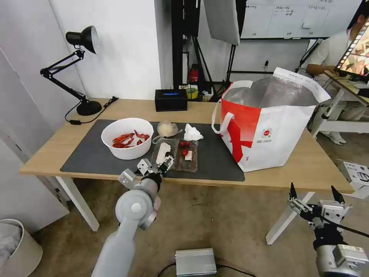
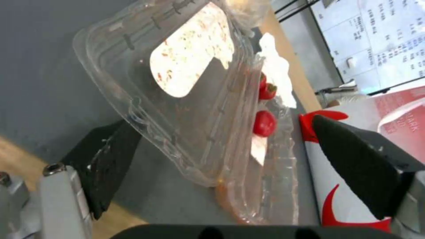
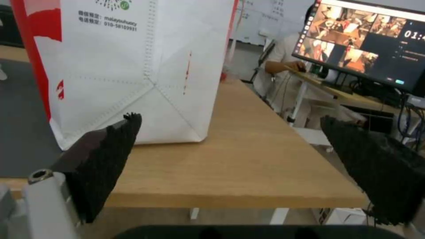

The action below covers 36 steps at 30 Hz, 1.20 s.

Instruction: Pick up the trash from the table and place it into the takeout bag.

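The left gripper (image 1: 157, 163) sits at centre frame in the head view, at the near edge of the tray (image 1: 177, 154), jaws spread wide and gripping nothing. In the left wrist view the tray (image 2: 195, 99) lies between the two black pads (image 2: 111, 156), its near corner just inside the gap; whether a pad touches plastic, I cannot tell. The tray lies on the mat (image 1: 92, 154), mid-table, with the bowl (image 1: 127, 137) to its left, the small bag (image 1: 167, 129) and tissue (image 1: 192, 133) just behind, and the tote (image 1: 269, 127) to the right, mouth open.

The step in hand looks like grasping the tray. To do it well, the pads should close on the rim or the ridge between the halves, not a flimsy wall, and gently, since thin plastic buckles. Keep it level when lifting or the red scraps (image 2: 264, 122) could roll out.

The right gripper (image 1: 317, 200) hangs at lower right, in front of the table's near edge and above its top, jaws apart and empty.
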{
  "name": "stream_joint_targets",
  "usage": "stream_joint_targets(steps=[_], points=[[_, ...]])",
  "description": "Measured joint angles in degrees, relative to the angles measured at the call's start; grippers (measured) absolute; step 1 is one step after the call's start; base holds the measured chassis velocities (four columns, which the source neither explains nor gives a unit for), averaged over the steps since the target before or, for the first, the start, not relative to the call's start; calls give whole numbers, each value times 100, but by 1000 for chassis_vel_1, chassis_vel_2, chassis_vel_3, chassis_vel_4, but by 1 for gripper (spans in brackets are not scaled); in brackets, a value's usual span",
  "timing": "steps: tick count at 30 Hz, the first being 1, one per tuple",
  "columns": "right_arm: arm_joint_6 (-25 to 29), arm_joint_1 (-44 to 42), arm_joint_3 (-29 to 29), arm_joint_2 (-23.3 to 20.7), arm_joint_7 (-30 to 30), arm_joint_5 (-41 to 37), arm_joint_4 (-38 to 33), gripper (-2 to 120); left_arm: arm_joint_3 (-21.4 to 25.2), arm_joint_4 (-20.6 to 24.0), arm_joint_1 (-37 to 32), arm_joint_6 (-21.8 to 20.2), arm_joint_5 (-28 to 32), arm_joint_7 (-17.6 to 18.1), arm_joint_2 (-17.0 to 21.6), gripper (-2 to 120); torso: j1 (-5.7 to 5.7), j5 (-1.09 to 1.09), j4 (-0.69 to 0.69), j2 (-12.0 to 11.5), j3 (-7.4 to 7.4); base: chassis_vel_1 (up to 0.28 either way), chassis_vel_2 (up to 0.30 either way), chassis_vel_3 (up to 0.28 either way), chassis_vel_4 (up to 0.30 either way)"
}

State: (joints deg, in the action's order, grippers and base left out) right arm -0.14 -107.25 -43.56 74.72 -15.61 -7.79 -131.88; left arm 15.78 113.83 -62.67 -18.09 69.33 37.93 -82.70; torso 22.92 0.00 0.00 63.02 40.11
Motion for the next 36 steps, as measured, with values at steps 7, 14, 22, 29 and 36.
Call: stream_joint_targets(steps=[7,14,22,29,36], points=[[31,30,50,31,13,11,34,100,-15,88,-39,100,-196,-322,26,100,0,0,0,0,0,0,0,0,0],[51,38,68,33,25,13,36,100,-121,135,-45,116,-624,-896,57,100,0,0,0,0,0,0,0,0,0],[79,42,112,94,38,22,39,100,-368,131,-29,126,-1369,-1459,130,99,0,0,0,0,0,0,0,0,0],[103,46,166,139,58,37,30,100,-550,-16,-12,276,-2336,-2064,213,78,0,0,0,0,0,0,0,0,0],[114,62,259,144,92,5,-22,100,-651,-181,36,393,-3140,-2501,291,53,0,0,0,0,0,0,0,0,0]])
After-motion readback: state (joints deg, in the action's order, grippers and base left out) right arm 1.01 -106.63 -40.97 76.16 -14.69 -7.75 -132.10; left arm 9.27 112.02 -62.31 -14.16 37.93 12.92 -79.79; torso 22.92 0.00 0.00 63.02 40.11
